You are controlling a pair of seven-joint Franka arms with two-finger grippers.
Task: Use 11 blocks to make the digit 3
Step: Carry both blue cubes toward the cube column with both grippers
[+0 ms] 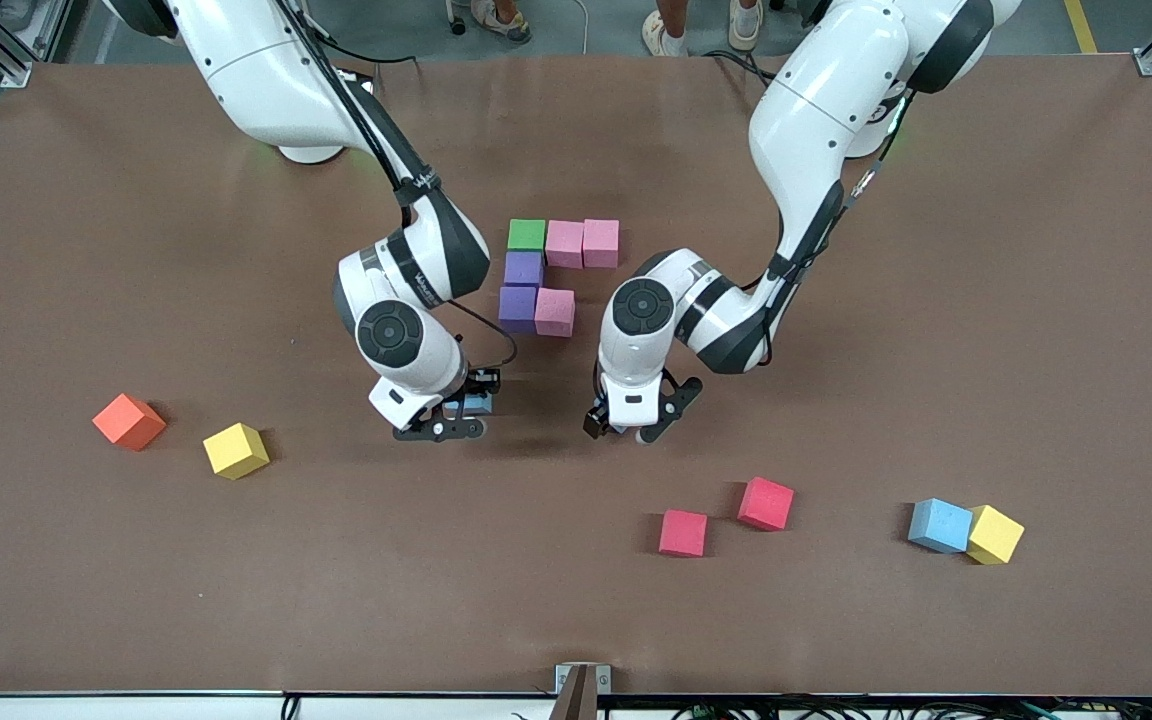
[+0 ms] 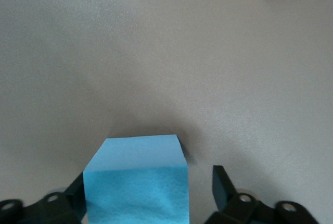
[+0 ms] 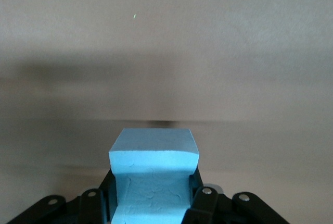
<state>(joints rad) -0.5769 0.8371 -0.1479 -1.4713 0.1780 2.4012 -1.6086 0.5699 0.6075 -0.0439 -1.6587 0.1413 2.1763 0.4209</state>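
Observation:
Six blocks touch in a partial figure: green [image 1: 526, 235], two pink [image 1: 564, 243] [image 1: 601, 243], two purple [image 1: 523, 268] [image 1: 517, 307] and a pink one [image 1: 554, 312]. My right gripper [image 1: 456, 418] [image 3: 153, 193] hangs over bare table near the figure, shut on a light blue block [image 1: 477, 404] [image 3: 154, 151] that is squeezed between its fingers. My left gripper [image 1: 641, 428] [image 2: 151, 190] is low beside it, open around another light blue block [image 2: 138, 182]. One finger touches that block and a gap shows at the other. The front view hides this block.
Loose cubes lie nearer the front camera: orange [image 1: 128, 421] and yellow [image 1: 235, 450] toward the right arm's end, two red [image 1: 683, 533] [image 1: 765, 503] in the middle, light blue [image 1: 939, 525] touching yellow [image 1: 995, 534] toward the left arm's end.

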